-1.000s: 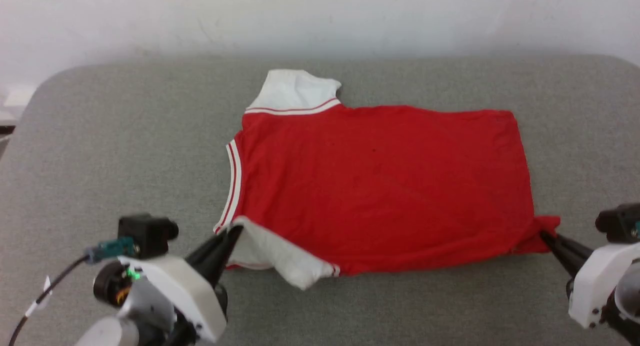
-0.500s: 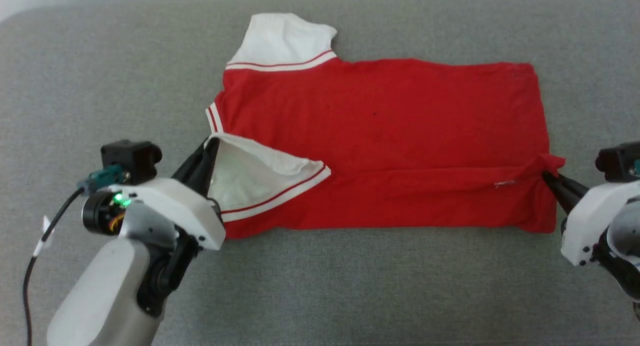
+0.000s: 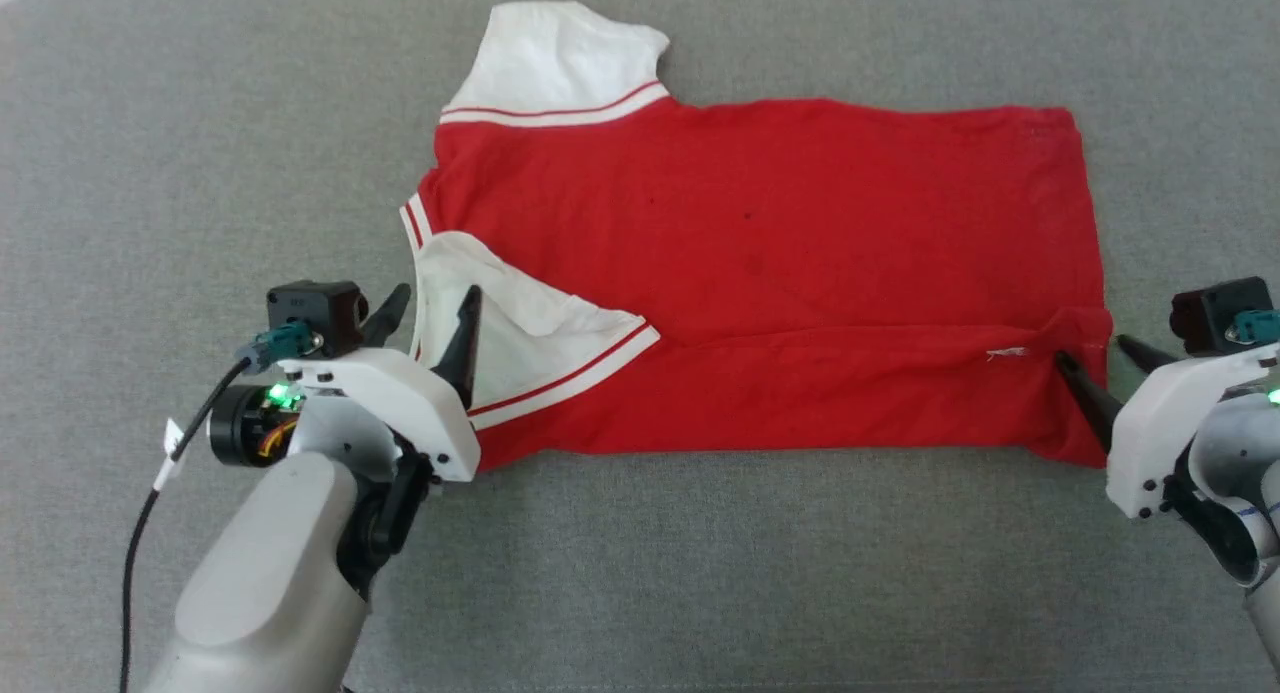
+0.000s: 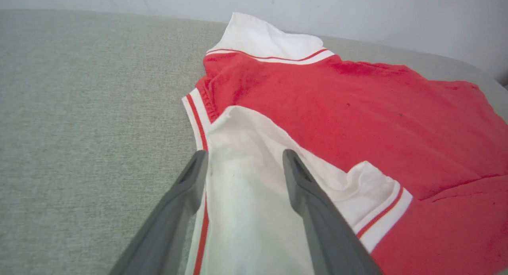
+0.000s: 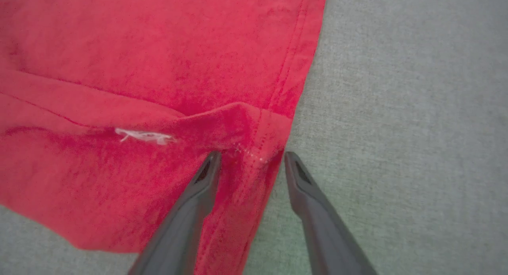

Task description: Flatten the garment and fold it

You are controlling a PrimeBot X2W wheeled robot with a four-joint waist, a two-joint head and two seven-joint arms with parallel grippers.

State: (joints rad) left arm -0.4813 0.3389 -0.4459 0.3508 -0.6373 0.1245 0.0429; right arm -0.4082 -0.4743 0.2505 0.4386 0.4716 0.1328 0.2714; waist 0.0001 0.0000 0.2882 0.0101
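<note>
The garment (image 3: 780, 263) is a red jersey with white sleeves and red-and-white stripe trim, spread on the grey table, its near long edge folded up over the body. My left gripper (image 3: 432, 307) stands open, its fingers astride the white near sleeve (image 4: 254, 195) that lies folded onto the red. On the other side my right gripper (image 3: 1093, 358) is also open, straddling the folded-over hem corner (image 5: 254, 136) at the jersey's right edge. Neither gripper holds cloth. A small white tag (image 5: 145, 136) shows on the folded edge.
The grey fabric-covered table (image 3: 200, 153) stretches around the jersey on all sides. A pale wall (image 4: 357, 13) rises behind the far edge. A black cable (image 3: 150, 493) hangs from my left wrist.
Both grippers were shut on the jersey's near corners, carried them up over the body, and have now opened and let go. The head camera tilted down, shifting the whole picture.
</note>
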